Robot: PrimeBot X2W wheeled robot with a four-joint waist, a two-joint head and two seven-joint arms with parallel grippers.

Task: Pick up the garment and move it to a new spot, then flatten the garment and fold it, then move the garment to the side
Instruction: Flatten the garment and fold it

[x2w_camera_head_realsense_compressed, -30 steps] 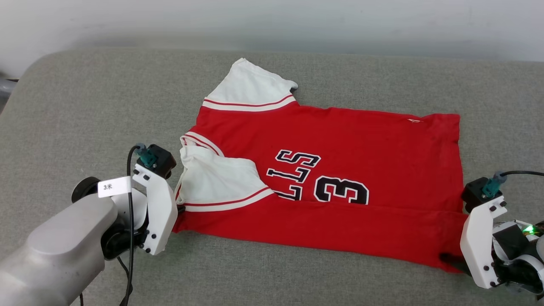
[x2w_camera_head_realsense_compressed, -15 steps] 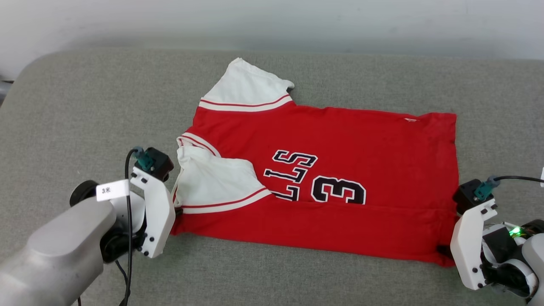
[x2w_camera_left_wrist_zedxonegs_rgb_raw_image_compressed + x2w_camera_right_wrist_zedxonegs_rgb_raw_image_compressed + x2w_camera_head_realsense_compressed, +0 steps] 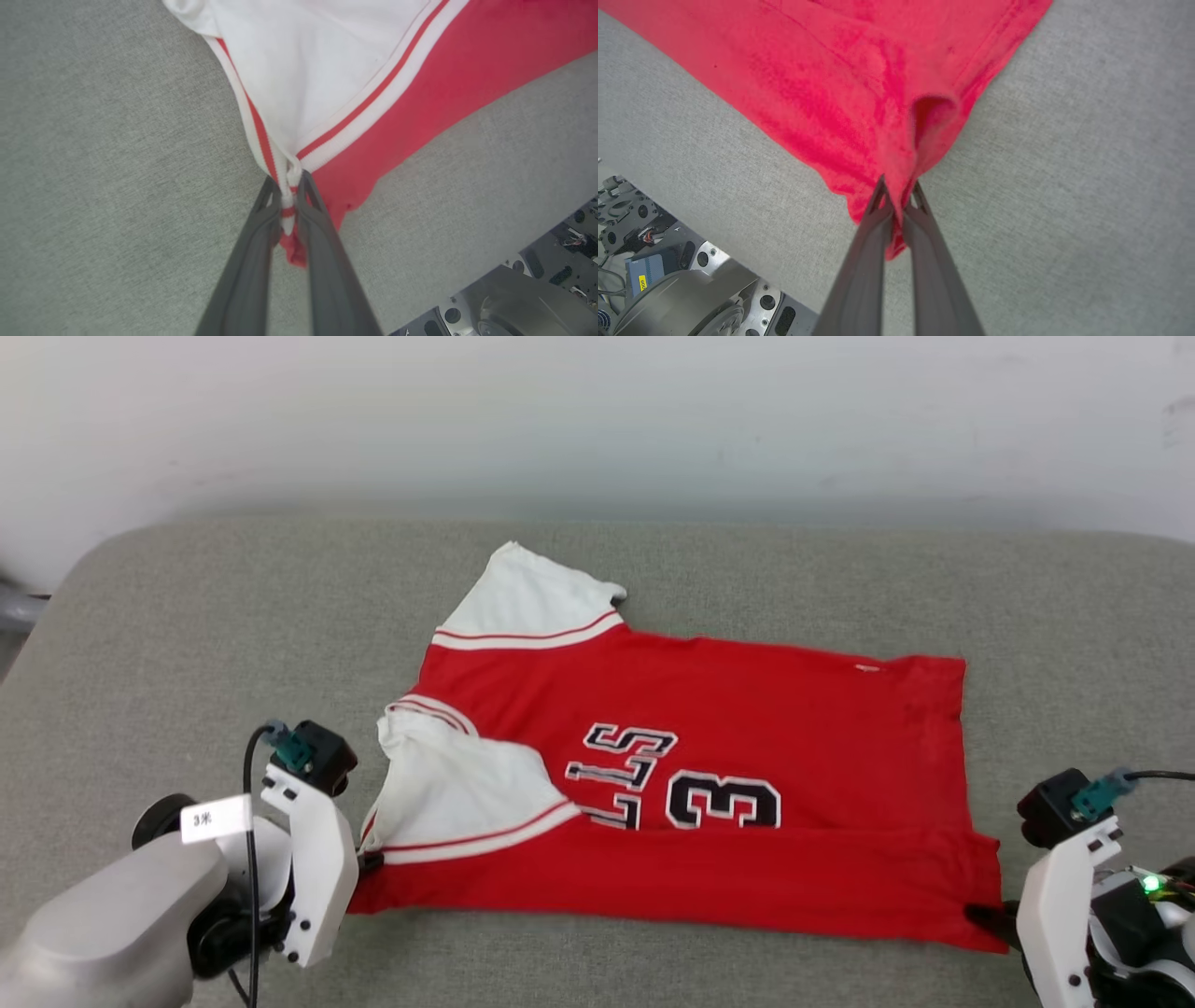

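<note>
Grey cushion [image 3: 187, 616] — garment [image 3: 747, 728] looks soft, limp, best held at near corners: left tool [image 3: 288, 186] pinches sleeve-trim corner, right tool [image 3: 899, 186] pinches hem corner.

The jersey T-shirt [image 3: 747, 728] is soft, matt knit cloth, and the padded surface [image 3: 233, 644] is coarse grey woven fabric. The left gripper [image 3: 286, 186] and right gripper [image 3: 899, 186] have matt dark fingers [image 3: 247, 270], seemingly plastic. The left wrist housing [image 3: 313, 859] is smooth white plastic.

Cannot read the black letters [image 3: 618, 773] whole: partly tucked under the garment's [image 3: 794, 728] white sleeve [image 3: 467, 793] and folded red edge. Cannot make out the tiny label [image 3: 215, 819] print.
</note>
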